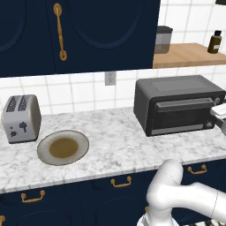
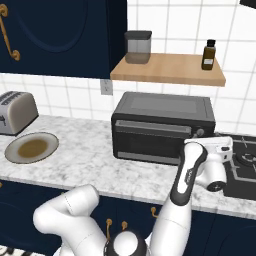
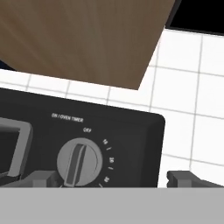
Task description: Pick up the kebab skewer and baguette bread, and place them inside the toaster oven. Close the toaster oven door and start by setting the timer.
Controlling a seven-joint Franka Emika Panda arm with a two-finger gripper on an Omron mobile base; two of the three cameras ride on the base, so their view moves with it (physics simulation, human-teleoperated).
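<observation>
The gripper (image 3: 113,177) stands wide, its fingertips flanking the timer knob (image 3: 79,162) at the toaster oven's (image 1: 176,103) three o'clock end, apparently lined up to grasp and turn it.

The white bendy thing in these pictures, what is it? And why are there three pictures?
It is a robot arm in a pretend kitchen. Two cameras ride behind it, one on its left and one on its right, so both show the same counter from two sides. The third camera sits on the arm's hand and looks straight ahead.

On the counter stand a silver toaster, a grey plate and a dark toaster oven with its door shut. The hand is up close to the oven's timer knob. Its jaws are wide open and hold nothing.
</observation>
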